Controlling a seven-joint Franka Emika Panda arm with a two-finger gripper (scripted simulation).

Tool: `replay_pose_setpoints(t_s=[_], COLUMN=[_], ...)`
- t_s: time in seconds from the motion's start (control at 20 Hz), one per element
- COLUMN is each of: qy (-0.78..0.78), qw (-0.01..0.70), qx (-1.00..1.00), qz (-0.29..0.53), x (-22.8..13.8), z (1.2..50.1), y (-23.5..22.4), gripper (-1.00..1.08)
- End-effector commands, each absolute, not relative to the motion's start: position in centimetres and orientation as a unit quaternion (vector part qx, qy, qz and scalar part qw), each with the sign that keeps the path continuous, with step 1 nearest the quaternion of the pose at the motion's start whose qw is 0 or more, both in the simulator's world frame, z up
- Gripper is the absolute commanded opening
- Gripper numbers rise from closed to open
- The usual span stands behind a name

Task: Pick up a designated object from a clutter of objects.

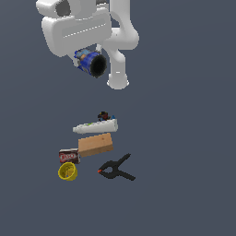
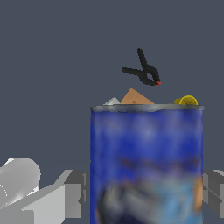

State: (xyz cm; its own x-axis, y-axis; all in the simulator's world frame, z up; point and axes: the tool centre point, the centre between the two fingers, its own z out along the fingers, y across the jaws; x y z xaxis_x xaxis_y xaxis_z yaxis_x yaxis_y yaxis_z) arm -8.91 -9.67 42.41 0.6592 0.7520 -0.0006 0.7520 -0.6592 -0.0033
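Arm (image 1: 78, 27): hanging high above the clutter
End effector (image 1: 87, 57): gripping the blue can (image 1: 91, 62) between its fingers (image 2: 72, 192), one pressing each side
Blue can: sitting tilted in that grip, dark round end facing outward, well clear of the brown box (image 1: 95, 144), white bottle (image 1: 95, 126) and black clamp (image 1: 116, 168)

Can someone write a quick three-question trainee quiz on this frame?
1. True or false: the blue can lies among the clutter.
2. Which item sits nearest the yellow cup? A) clamp B) red box C) white bottle
3. Fill in: the brown box lies between the bottle and the ____.

Key: 1 false, the pincer holds it aloft, fingers on both sides. 2 B. 3 clamp.
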Motion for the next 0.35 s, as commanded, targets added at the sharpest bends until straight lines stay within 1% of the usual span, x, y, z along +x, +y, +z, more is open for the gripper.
replay_pose_setpoints(t_s=[0.0,0.3], qy=[-0.413,-0.413], qw=[0.0,0.0], qx=[-0.911,-0.911], qz=[0.0,0.0], x=[-8.95,-8.89], z=[43.43,44.04], y=[-10.28,-10.72], gripper=[-1.0,-1.0])
